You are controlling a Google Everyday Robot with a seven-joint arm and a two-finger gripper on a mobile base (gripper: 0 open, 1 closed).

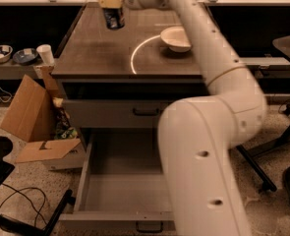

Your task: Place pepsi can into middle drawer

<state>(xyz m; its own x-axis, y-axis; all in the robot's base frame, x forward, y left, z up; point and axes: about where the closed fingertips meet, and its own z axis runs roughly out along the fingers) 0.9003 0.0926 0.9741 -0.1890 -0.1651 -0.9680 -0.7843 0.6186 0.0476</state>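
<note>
Counted items
One gripper [110,3], over the table's [95,58] far-left corner, is clasping one pepsi can [114,17]; one white bowl [176,38], one cardboard box [34,124] and two drawers, the upper drawer [115,113] and middle drawer [120,191], are showing.

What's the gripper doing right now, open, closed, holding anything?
The gripper is closed on the pepsi can, at the far left of the cabinet top.
</note>
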